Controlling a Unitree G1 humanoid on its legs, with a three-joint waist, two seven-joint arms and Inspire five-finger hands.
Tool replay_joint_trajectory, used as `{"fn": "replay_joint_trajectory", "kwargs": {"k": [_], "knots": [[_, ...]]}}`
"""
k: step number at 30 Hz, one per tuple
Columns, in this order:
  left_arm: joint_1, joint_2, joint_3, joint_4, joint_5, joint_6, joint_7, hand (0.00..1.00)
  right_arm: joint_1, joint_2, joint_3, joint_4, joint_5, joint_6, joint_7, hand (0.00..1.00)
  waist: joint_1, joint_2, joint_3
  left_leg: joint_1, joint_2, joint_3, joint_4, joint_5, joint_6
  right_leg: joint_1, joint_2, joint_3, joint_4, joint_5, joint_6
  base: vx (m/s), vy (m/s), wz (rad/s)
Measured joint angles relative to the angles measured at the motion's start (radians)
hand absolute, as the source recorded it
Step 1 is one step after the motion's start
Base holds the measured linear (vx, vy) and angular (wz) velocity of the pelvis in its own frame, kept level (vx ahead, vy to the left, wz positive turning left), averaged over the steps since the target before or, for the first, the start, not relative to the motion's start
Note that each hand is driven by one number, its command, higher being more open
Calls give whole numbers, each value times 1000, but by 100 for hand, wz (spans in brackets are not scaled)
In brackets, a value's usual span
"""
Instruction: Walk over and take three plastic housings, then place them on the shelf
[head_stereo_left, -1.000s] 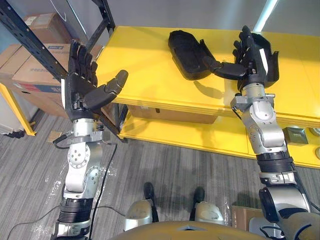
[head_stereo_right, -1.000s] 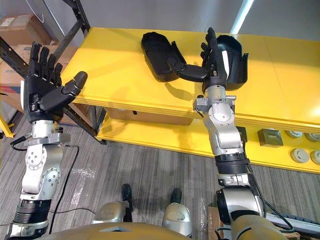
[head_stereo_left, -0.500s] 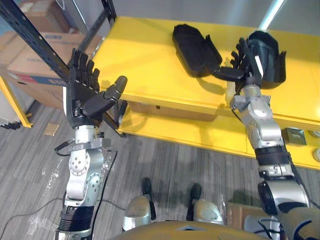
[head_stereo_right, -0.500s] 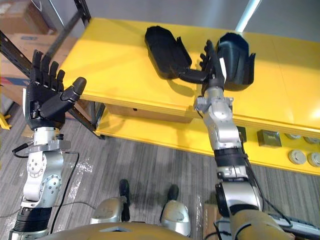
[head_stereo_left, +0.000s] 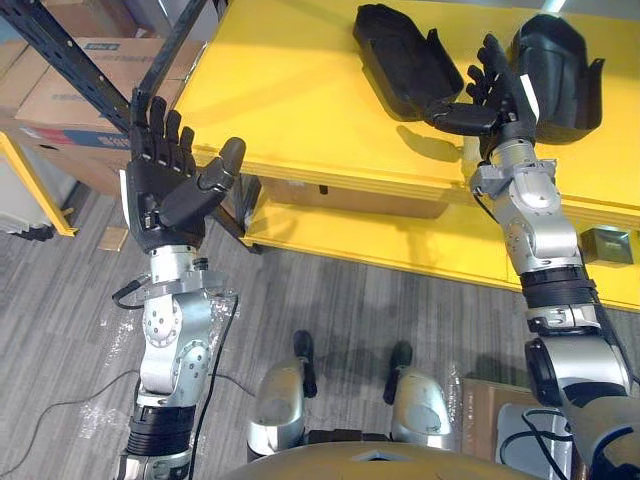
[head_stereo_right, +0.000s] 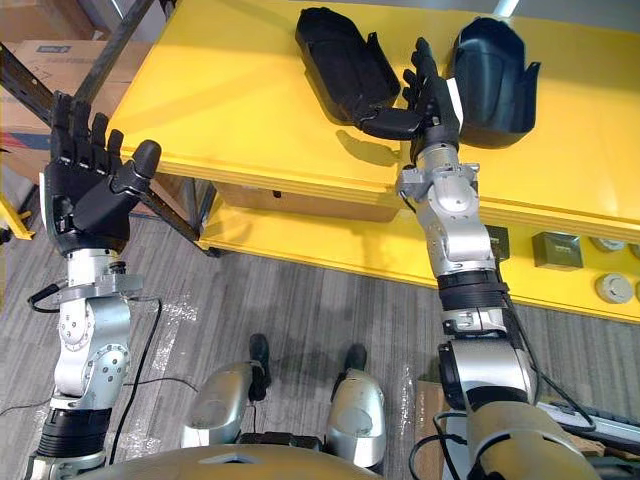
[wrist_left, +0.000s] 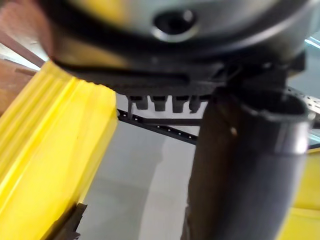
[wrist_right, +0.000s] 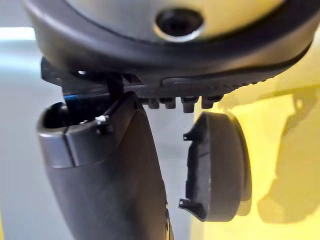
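Nearest to the robot was the grey floor (head_stereo_left: 330, 320). Above it, the left hand (head_stereo_left: 165, 195) was raised in front of the left corner of the yellow bench (head_stereo_left: 290, 90). Its palm faced the camera, its fingers (head_stereo_left: 160, 125) were straight and spread, and it held nothing.

The right hand (head_stereo_left: 500, 95) was raised over the front edge of the bench. Its fingers (head_stereo_left: 492, 70) were also straight and they gripped nothing. Its thumb pointed sideways to the left housing (head_stereo_left: 405, 65). I cannot tell if the thumb touched this housing.

Under the bench top there was a lower shelf (head_stereo_left: 400, 260), also yellow. At its right end lay some small grey parts (head_stereo_right: 558, 250).

Two black plastic housings lay on the bench top, behind the right hand. The left housing lay with its hollow side up, just beside the thumb. The right housing (head_stereo_left: 555, 65) lay just behind the hand, on its right side, and its hollow side was also up. The two housings were apart from each other, with the hand between them in the head views. In the right wrist view, one housing (wrist_right: 215, 165) showed on the yellow surface past the fingers, apart from the hand.

At the far left stood a black rack (head_stereo_left: 70, 65), and behind it were cardboard boxes (head_stereo_left: 70, 100).
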Motion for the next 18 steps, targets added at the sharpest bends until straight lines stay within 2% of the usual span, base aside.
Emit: {"fn": "replay_joint_trajectory", "kwargs": {"k": [8,12,18], "knots": [[8,-23,-5,0,0,0,-1,100,-55,-3,24,69,1,0,49,100,-2,4,2,13,-11,0,-28,23,11,-18,-9,1,45,-25,3,5,-7,1],[29,-23,-26,0,0,0,-3,100,-87,-28,62,93,2,0,105,100,-1,15,7,13,-16,5,-36,25,10,-32,-14,8,59,-34,3,-4,-1,-1],[29,-23,-31,0,0,0,-9,100,-86,-31,90,98,2,0,181,100,-3,16,8,13,-17,8,-38,25,9,-40,-15,12,65,-39,3,0,0,0]]}}
